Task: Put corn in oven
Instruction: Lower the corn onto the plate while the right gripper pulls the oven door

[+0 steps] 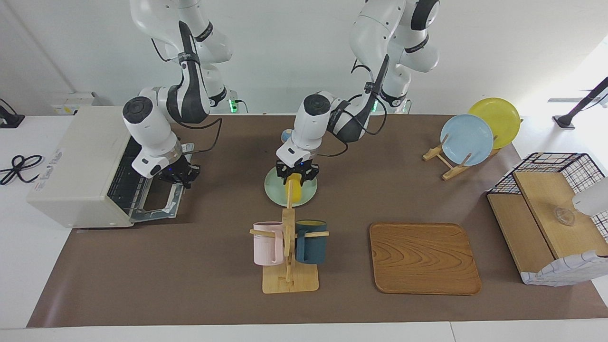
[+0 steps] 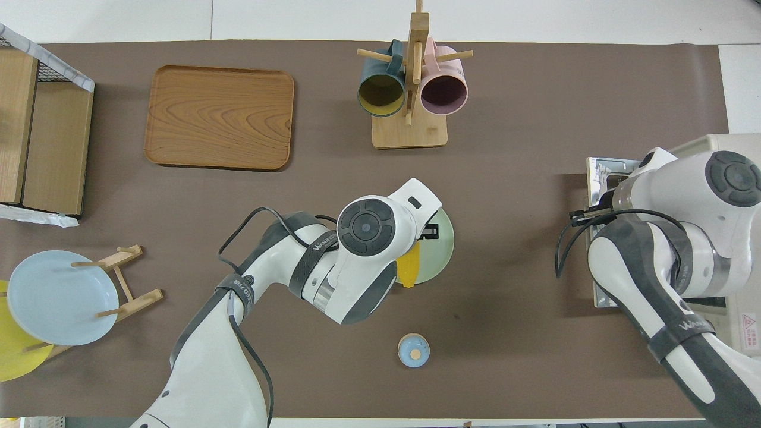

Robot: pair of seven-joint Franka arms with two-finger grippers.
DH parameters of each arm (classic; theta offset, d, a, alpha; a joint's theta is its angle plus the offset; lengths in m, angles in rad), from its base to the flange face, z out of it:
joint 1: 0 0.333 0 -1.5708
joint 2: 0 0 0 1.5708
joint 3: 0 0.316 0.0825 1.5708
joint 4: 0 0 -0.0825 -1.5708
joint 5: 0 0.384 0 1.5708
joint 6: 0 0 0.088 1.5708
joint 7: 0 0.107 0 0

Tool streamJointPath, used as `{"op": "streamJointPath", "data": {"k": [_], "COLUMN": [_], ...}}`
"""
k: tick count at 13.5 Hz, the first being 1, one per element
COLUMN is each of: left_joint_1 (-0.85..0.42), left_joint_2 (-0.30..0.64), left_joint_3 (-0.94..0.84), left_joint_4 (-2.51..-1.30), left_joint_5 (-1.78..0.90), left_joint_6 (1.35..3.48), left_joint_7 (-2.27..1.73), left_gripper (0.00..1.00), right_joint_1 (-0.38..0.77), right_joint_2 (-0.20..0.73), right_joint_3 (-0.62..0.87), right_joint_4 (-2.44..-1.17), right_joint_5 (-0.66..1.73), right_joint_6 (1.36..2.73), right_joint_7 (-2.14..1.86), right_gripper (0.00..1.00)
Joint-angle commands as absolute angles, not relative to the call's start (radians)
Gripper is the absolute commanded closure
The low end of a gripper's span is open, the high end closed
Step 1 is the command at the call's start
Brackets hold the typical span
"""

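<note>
On the brown mat, our left gripper (image 1: pixel 296 175) pinches the corn (image 1: pixel 295 188) above the green plate (image 1: pixel 277 190). It looks light, stiff, ridged — hold mid-cob. Our right gripper (image 1: pixel 179 176), apparently closed on the handle, holds the oven (image 1: pixel 76 166) door down — open.

Left arm hides most of the corn (image 2: pixel 409 270) (overhead view)
</note>
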State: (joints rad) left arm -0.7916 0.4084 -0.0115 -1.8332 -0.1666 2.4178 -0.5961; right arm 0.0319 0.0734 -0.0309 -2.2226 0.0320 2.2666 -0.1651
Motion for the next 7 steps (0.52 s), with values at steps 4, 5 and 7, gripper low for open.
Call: {"op": "streamJointPath", "data": {"k": [4,5,7], "left_joint_1": [-0.763,-0.737,-0.668], "left_joint_2": [0.362,0.33,0.258], "left_joint_3": [0.011,0.009,0.009], "left_joint_4": [-1.838,-1.83,-1.798], "left_joint_5": [-0.169,-0.169,-0.169], "left_joint_6": [2.383,2.335,2.214], "left_joint_7": [-0.585,-0.581,-0.562], "left_gripper": [0.0,0.0,0.0], "right_joint_1": [0.0,0.0,0.002], "right_joint_2": [0.126,0.136,0.144], "right_joint_3": [-0.066,-0.066,-0.063], "right_joint_4": [-2.256,-2.256,-2.256], "right_joint_5": [-0.015,-0.015,-0.015], "right_joint_6": [2.325,2.335,2.345], "right_joint_7": [-0.187,-0.186,-0.183], "right_gripper": [1.0,1.0,1.0]}}
